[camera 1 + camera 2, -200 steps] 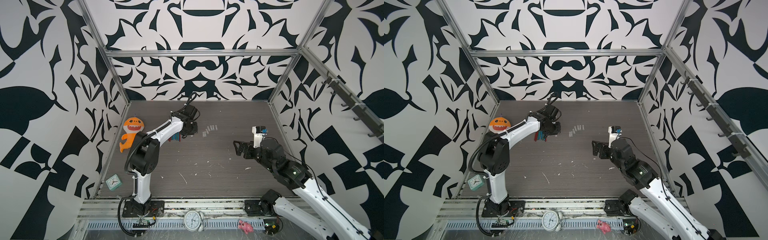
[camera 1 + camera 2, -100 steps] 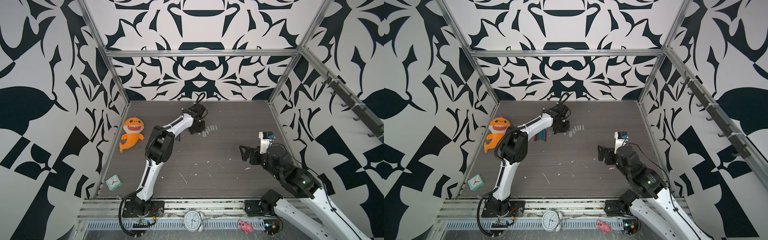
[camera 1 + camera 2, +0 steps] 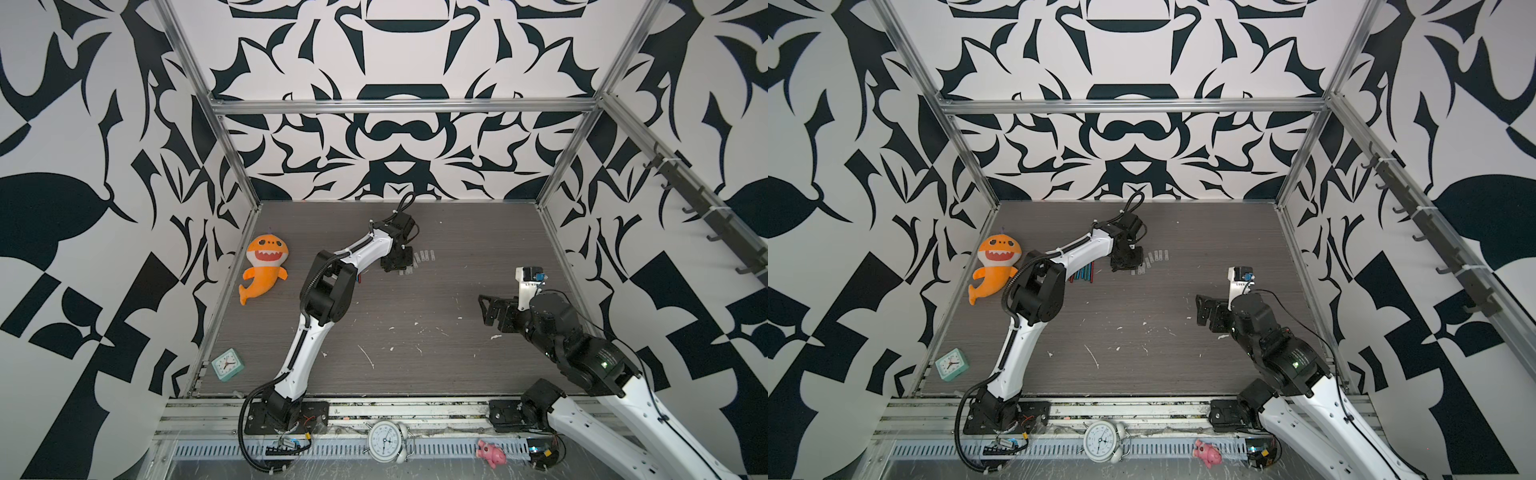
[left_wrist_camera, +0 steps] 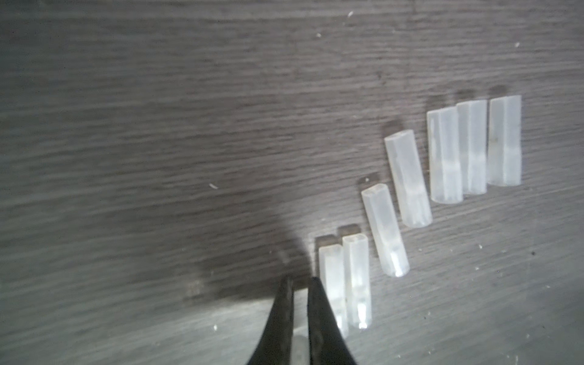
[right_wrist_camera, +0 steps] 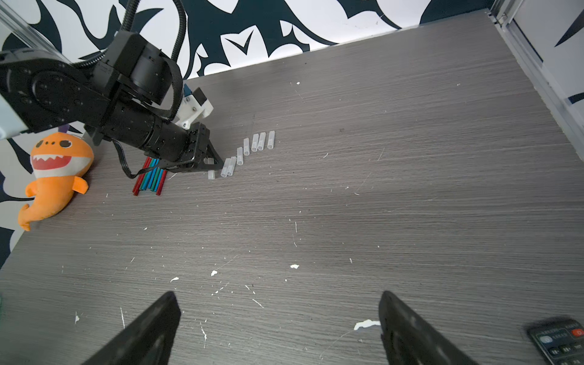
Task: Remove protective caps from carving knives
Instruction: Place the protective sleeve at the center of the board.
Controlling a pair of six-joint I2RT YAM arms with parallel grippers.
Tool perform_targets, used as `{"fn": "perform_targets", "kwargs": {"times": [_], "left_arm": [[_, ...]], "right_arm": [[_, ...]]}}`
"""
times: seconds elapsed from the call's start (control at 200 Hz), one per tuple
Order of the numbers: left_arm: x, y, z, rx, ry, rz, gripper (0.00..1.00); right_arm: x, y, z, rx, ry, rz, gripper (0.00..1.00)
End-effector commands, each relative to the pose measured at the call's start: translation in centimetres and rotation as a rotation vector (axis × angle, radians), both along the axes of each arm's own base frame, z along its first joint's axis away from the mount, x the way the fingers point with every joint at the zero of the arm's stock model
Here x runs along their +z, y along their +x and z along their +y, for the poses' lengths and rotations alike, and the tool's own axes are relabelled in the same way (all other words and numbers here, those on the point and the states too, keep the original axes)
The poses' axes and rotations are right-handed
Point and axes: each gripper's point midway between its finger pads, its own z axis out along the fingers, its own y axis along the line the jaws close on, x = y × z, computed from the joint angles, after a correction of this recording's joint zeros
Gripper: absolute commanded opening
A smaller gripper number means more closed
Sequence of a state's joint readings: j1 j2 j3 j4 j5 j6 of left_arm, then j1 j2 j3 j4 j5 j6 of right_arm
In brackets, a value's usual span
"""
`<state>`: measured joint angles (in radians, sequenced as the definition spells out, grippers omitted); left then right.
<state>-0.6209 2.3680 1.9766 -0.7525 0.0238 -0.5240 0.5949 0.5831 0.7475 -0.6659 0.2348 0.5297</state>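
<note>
Several translucent protective caps [image 4: 407, 180] lie in a slanting row on the grey table [image 3: 457, 257], seen also in a top view [image 3: 1156, 255] and in the right wrist view [image 5: 257, 142]. My left gripper [image 4: 300, 282] hangs at the near end of that row, shut, with a whitish cap [image 5: 211, 174] between its fingers. In both top views the left gripper [image 3: 392, 266] [image 3: 1121, 266] points down at the table. The carving knives [image 3: 1081, 274] [image 5: 150, 177], with red, green and blue handles, lie bunched to the left of it, partly hidden. My right gripper [image 5: 279, 316] [image 3: 484, 311] stands open and empty, far right.
An orange shark plush [image 3: 266, 266] lies at the table's left edge and a teal clock [image 3: 227, 364] at its front left corner. A black remote control [image 5: 559, 341] sits beside the right gripper. White flecks [image 3: 368, 357] dot the table's front. An alarm clock [image 3: 388, 440] rests on the front rail.
My left arm has swung right, from over the knives to the near end of the cap row. My right arm has drawn back toward the front right, still open.
</note>
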Motion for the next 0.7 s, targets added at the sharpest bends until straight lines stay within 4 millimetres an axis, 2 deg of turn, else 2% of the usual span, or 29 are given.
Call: {"fn": "perform_targets", "kwargs": {"times": [0.0, 0.17, 0.31, 0.38, 0.515, 0.605, 0.695], "left_arm": [[-1.2, -1.0, -0.4, -0.005, 0.015, 0.043, 0.02], [-1.2, -1.0, -0.4, 0.0, 0.015, 0.044, 0.15], [-0.6, -0.8, -0.3, -0.002, 0.022, 0.03, 0.18], [0.0, -0.6, -0.3, -0.003, 0.022, 0.019, 0.25], [0.9, -0.3, -0.3, -0.003, 0.02, 0.005, 0.27], [2.0, 0.2, -0.3, -0.001, 0.019, -0.02, 0.28], [4.4, 0.9, -0.1, 0.004, 0.005, -0.071, 0.33]], "right_arm": [[0.5, 0.3, 0.1, -0.014, 0.034, -0.017, 1.0], [0.4, 0.3, 0.2, -0.012, 0.043, -0.013, 1.0], [0.5, 0.2, 0.3, -0.011, 0.049, -0.015, 1.0], [0.4, 0.2, 0.4, -0.008, 0.052, -0.012, 1.0], [0.4, 0.2, 0.5, -0.004, 0.058, -0.01, 1.0], [0.4, 0.3, 0.5, -0.006, 0.06, -0.007, 1.0], [0.5, 0.3, 0.6, -0.005, 0.063, -0.011, 1.0]]}}
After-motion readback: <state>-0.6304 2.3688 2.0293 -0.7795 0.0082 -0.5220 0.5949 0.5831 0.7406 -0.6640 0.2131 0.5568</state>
